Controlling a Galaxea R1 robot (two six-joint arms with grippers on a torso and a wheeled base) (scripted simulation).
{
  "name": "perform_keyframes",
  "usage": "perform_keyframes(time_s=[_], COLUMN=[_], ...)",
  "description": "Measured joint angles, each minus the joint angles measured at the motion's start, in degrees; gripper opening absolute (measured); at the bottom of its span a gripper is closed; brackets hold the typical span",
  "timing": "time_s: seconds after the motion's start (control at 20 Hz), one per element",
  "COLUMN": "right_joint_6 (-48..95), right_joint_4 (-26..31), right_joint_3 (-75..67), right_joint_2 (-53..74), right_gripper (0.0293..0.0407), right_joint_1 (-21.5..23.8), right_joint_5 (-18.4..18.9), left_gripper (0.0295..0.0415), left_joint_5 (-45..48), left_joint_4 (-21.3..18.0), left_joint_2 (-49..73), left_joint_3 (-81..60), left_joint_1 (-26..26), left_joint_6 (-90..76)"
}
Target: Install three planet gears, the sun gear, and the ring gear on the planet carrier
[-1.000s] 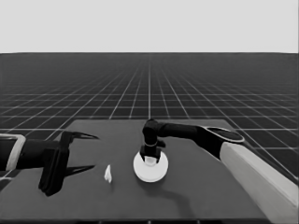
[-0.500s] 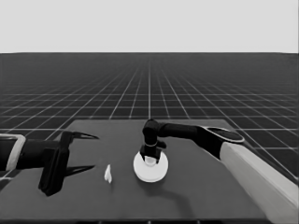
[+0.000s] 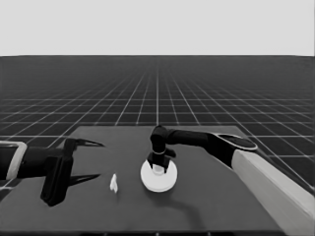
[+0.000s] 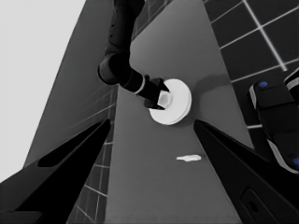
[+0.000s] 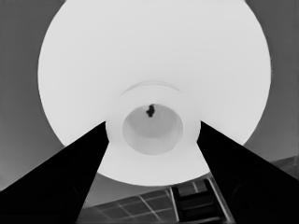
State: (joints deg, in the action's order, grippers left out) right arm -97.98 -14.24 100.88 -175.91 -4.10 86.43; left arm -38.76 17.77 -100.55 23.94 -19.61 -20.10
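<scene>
**Right hand on the hub of the larger round part; two white parts visible**

Count, head view: one round white part (image 3: 158, 176), one thin white piece (image 3: 113, 183). No separate gears or second disc can be seen; only these two white things show on the table (image 3: 206, 196).

The round part is the larger round part, thick, with a raised middle hub. It lies flat near the table's middle, directly under the right hand (image 3: 157, 167). Whether the smaller round part and gears lie beneath it cannot be told.

Right hand: comes down from above onto the part's centre. In the right wrist view the two fingers (image 5: 70, 177) flank the raised hub (image 5: 152, 123) on either side, set narrow, their inner edges at the hub's wall. The left wrist view shows the same hand (image 4: 161, 99) at the hub, with the disc's rim (image 4: 180, 109) showing past it. It reads as closed on the hub. The hub's centre hole shows a small dark speck inside.

Left hand (image 3: 83, 160): parked over the table's left end, well apart from the right hand, fingers spread wide, holding nothing. The thin white piece lies on the table between the two hands, nearer the left one, just beyond its fingertips, touching neither hand nor the round part.
</scene>
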Motion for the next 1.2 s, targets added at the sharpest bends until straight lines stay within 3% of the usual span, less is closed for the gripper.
perform_keyframes(time_s=[0.7,0.75,0.8,1.2], right_joint_6=[-7.0,-7.3,-7.5,-7.7], right_joint_4=[0.0,0.0,0.0,0.0], right_joint_3=[0.0,0.0,0.0,0.1], right_joint_2=[0.0,0.0,0.0,0.1], right_gripper=[0.0349,0.0373,0.0381,0.0385], right_joint_1=[-0.4,-0.5,-0.5,-0.5], right_joint_5=[0.0,0.0,0.0,0.0], left_gripper=[0.0385,0.0385,0.0385,0.0385], left_joint_5=[0.0,0.0,0.0,0.0], left_joint_4=[0.0,0.0,0.0,0.0], left_joint_2=[0.0,0.0,0.0,0.0], left_joint_3=[0.0,0.0,0.0,0.0], left_joint_1=[0.0,0.0,0.0,0.0], left_joint_6=[0.0,0.0,0.0,0.0])
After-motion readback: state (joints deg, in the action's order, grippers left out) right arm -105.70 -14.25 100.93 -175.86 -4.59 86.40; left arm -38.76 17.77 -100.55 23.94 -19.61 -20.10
